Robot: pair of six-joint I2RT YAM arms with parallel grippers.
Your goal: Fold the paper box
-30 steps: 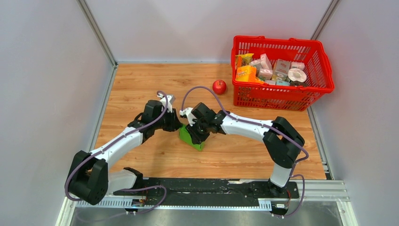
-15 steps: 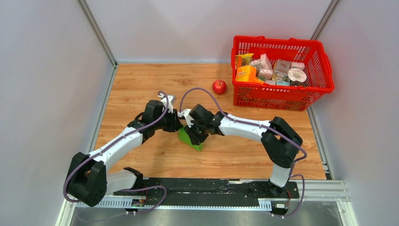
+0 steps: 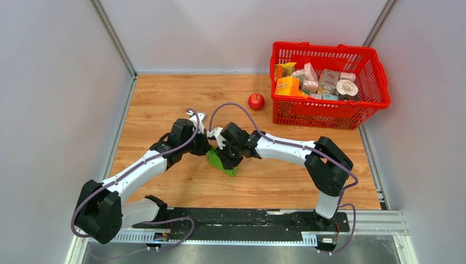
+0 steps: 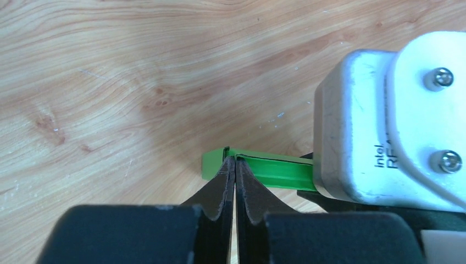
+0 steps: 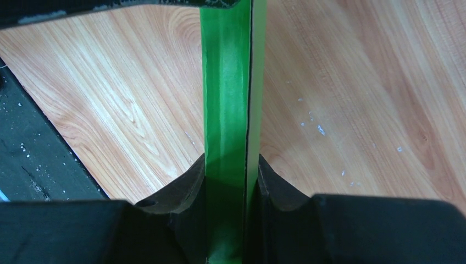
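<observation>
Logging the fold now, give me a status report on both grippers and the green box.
Left gripper pinched shut on paper box edge. Right gripper clamps it. Red apple, red basket far off.

Left arm (image 3: 140, 168), right arm (image 3: 283, 147): jaws clamped.

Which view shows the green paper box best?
Right wrist view: the paper box fills its centre, clamped in the right claw. The top view shows it small and mostly covered; the left wrist view shows only a green edge.

red apple (image 3: 256, 101), red basket (image 3: 329, 116) of packages (image 3: 328, 78)
</observation>
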